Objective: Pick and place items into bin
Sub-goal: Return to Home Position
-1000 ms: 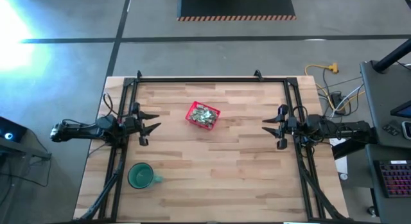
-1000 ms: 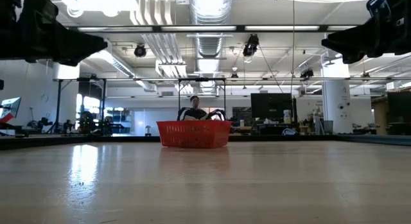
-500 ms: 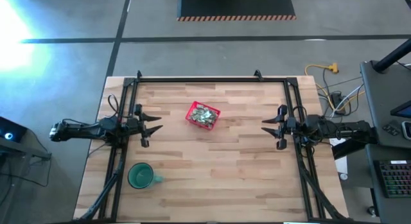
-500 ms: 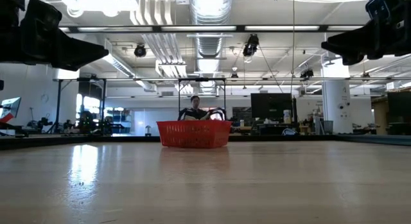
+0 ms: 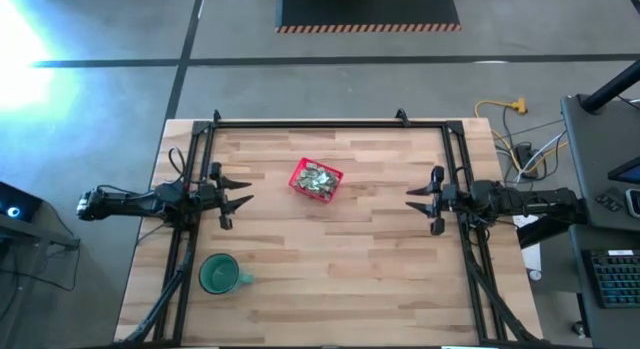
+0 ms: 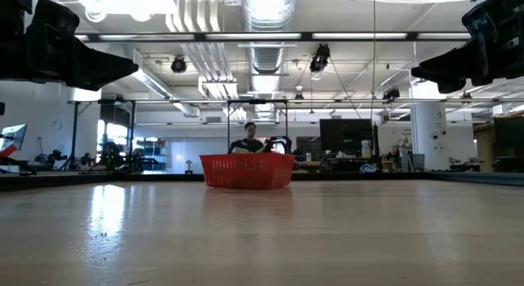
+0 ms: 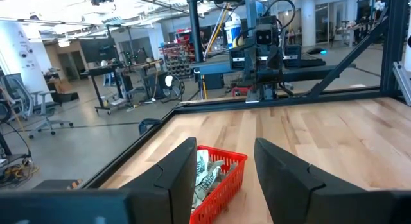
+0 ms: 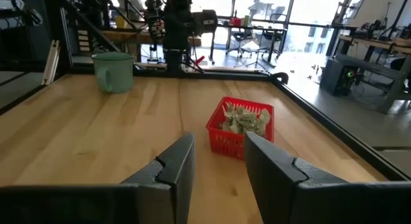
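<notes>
While my left gripper (image 5: 246,190) hangs above the table's left edge and my right gripper (image 5: 410,198) above its right edge, both with fingers spread and nothing between them, the red basket (image 5: 300,171) sits on the wooden table (image 5: 340,274) between them, well apart from both and somewhat nearer my left. It holds a heap of pale green-and-white crinkled packets (image 8: 243,118), piled to about its rim. The round dark-green mug (image 5: 218,274) stands upright near the front-left corner, well apart from the basket, and I cannot tell what is inside it.
</notes>
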